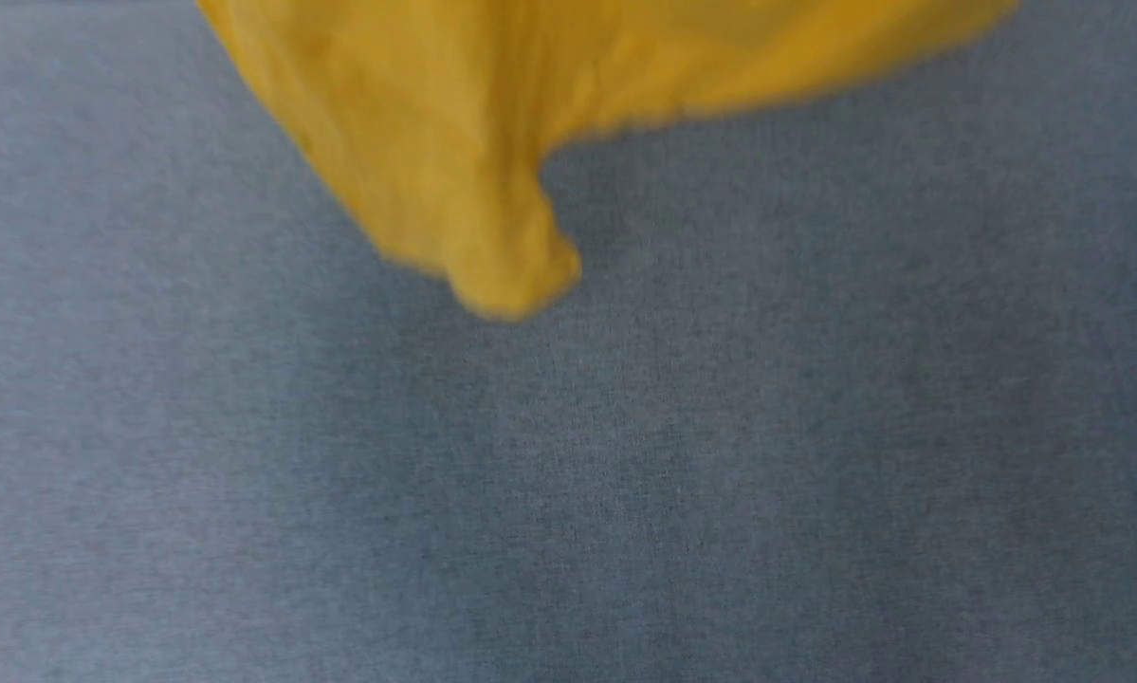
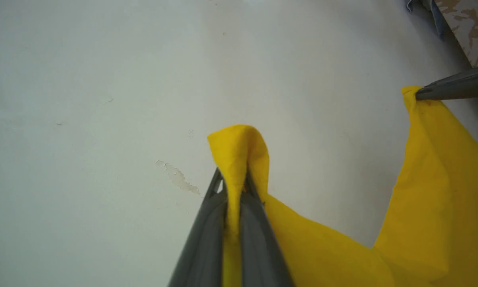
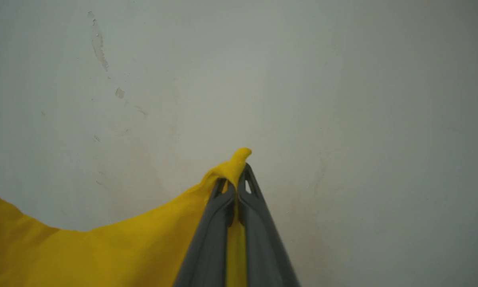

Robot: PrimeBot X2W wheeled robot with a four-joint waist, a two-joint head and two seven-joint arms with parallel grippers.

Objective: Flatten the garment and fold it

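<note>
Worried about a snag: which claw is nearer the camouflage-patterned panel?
Right, it seems. In the left wrist view the right claw, shut on the mustard-yellow cloth shirt, sits just below the camouflage-patterned panel; the left claw, also clamping the shirt, is well off to its side.

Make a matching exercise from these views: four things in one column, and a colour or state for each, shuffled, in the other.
1 garment
2 left gripper
3 work surface
4 wall

A blue-grey fabric
B shut on a yellow fold
C pale, with flaked paint
D mustard-yellow, held up

Pairs: 1-D, 2-B, 3-A, 4-C
</note>
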